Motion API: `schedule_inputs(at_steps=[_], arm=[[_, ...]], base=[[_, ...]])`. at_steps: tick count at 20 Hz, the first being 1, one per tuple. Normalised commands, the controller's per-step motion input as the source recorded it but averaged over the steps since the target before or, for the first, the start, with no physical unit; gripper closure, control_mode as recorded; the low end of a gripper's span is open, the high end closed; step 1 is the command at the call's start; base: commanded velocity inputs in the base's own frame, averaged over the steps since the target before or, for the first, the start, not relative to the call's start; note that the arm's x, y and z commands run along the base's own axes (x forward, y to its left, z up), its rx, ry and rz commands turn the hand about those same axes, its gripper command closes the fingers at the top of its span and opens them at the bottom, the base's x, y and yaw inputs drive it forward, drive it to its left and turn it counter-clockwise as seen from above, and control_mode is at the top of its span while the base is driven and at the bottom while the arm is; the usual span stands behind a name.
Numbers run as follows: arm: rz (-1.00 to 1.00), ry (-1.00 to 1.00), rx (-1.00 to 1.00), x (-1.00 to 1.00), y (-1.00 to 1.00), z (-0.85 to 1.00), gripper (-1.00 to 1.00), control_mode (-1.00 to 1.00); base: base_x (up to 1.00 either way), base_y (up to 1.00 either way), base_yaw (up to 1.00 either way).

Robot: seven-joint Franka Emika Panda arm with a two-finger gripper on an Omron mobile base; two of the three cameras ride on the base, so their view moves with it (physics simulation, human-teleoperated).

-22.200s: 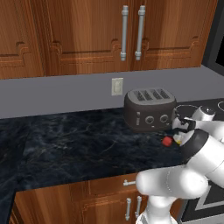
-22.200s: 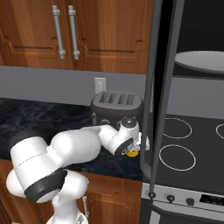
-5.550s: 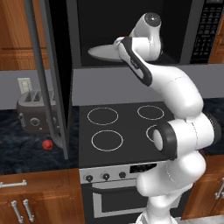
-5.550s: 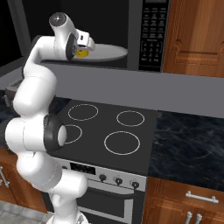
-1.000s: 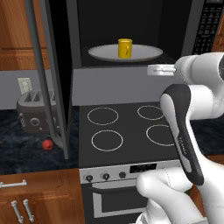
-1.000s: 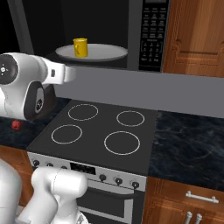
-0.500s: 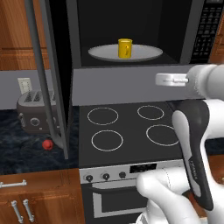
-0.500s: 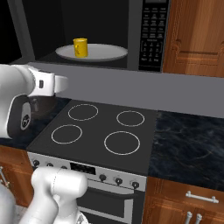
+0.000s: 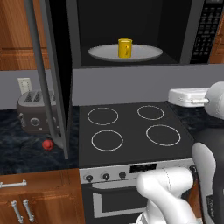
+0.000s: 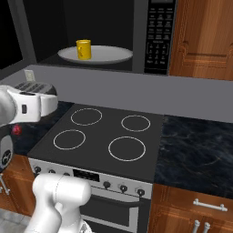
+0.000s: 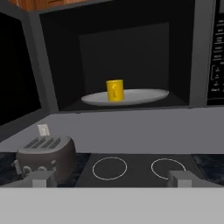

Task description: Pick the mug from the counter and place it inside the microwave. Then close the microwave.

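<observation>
Mug (image 9: 125,47) upright on the turntable plate (image 9: 144,53) inside the microwave (image 9: 183,30); door (image 9: 49,78) swung wide at left. Right base view: mug (image 10: 83,48) left of centre on plate, keypad (image 10: 156,38) to its right. Hand view: gripper (image 11: 111,178) spread, empty, well back from mug (image 11: 114,90); toaster (image 11: 43,155) lower left.

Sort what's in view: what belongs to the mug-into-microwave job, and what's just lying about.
Job:
mug, on the turntable plate
microwave
microwave door, standing open
gripper, open

Lying about:
toaster
red round object
stovetop
wall outlet
</observation>
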Motion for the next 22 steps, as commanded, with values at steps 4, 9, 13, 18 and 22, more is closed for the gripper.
schedule_inputs(at_steps=[4, 9, 13, 18, 22], arm=[[0.00, -0.07, 0.00, -0.94, 0.53, 0.00, -1.00, -1.00], [0.00, -0.07, 0.00, -0.83, 0.56, 0.00, -1.00, -1.00], [0.00, -0.04, 0.00, -0.56, 0.28, 0.00, -1.00, -1.00], [0.00, -0.06, 0.00, -0.50, 0.12, 0.00, -1.00, -1.00], [-0.02, -0.02, 0.00, -0.26, 0.35, 0.00, -1.00, -1.00]], base=[[0.00, 0.00, 0.00], [0.00, 0.00, 0.00], [0.00, 0.00, 0.00], [0.00, 0.00, 0.00], [0.00, 0.00, 0.00]])
